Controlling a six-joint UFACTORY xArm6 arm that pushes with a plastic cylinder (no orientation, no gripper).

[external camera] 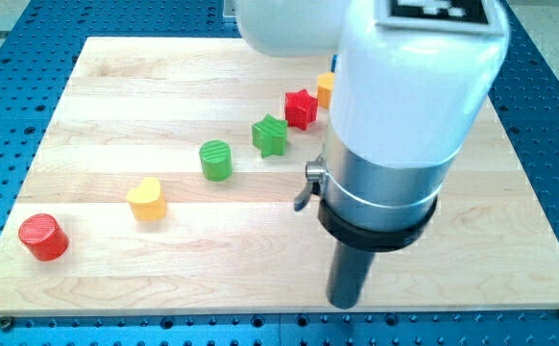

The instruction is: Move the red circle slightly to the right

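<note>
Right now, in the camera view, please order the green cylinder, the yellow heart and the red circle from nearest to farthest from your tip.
Measured from my tip:
1. Green cylinder, up and to the view's left.
2. Yellow heart, farther left.
3. Red circle, far left, near the board's edge.

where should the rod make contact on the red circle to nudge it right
No jaws here, so push. Set my tip against the upright wall of the red round block on the view's left side; it stands flat, with bare wooden board on its right.
</note>
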